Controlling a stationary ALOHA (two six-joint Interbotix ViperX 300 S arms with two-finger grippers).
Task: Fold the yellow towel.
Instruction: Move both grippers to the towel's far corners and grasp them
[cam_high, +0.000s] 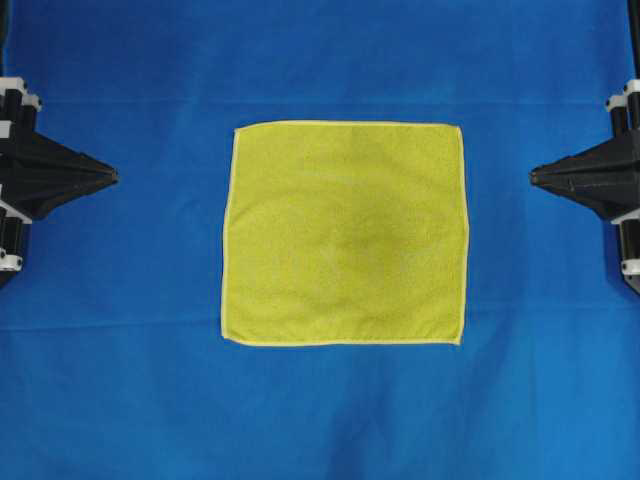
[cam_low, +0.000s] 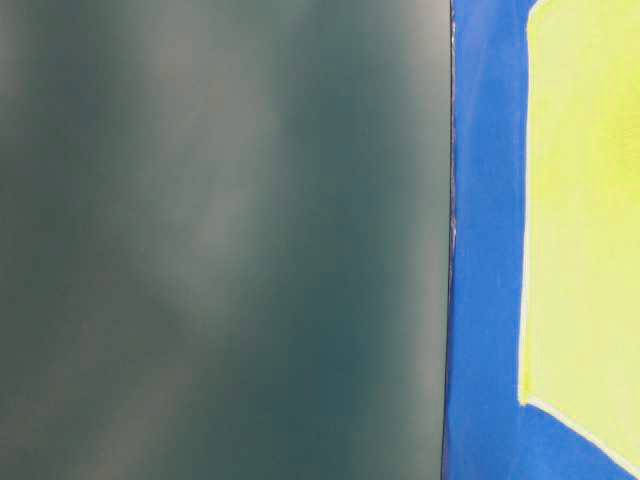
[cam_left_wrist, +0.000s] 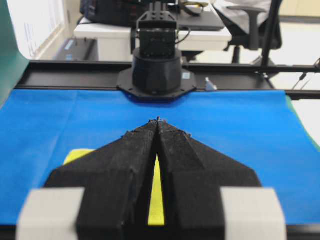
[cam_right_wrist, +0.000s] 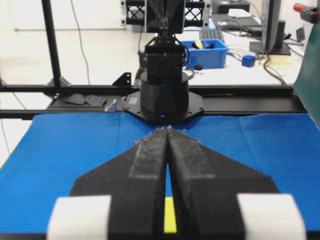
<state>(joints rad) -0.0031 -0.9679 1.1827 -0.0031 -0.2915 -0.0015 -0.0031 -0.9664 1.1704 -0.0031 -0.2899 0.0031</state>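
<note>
The yellow towel (cam_high: 345, 233) lies flat and unfolded at the centre of the blue-covered desk (cam_high: 120, 380). The left gripper (cam_high: 112, 177) and right gripper (cam_high: 534, 177) are closed, empty, well apart from it. The cloth looks soft and limp: pinch at corners or hem.

Overhead looking straight down, wrist cameras facing each other

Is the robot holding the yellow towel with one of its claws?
No. Both claws, left and right, are shut on nothing. The yellow towel lies flat between them, untouched.
</note>
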